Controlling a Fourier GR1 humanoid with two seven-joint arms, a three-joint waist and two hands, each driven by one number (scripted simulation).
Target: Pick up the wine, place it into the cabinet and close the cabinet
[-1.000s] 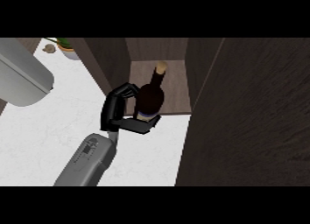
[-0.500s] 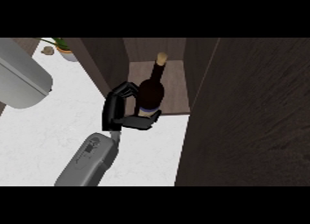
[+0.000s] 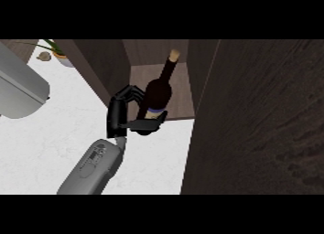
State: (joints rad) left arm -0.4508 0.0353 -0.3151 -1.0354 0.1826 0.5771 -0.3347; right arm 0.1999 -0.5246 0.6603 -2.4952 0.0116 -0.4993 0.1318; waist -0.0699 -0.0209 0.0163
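Note:
The wine bottle (image 3: 159,91) is dark with a tan cork and a pale band near its base. It leans with its neck pointing into the open dark wood cabinet (image 3: 181,98), its base at the shelf's front edge. My left hand (image 3: 124,114) is shut on the bottle's lower part, with fingers curled round its left side and the thumb under the base. The grey forearm comes up from the lower edge. The cabinet door (image 3: 266,119) stands open at the right as a big dark panel. My right hand does not show.
The white counter (image 3: 43,151) spreads out on the left. A large grey rounded shape (image 3: 16,91) lies at the upper left. A potted plant (image 3: 60,57) and a small round object (image 3: 44,56) sit at the far back left.
My left hand has carried the bottle up and a little to the right, so more of it now lies inside the cabinet opening. The door has not moved.

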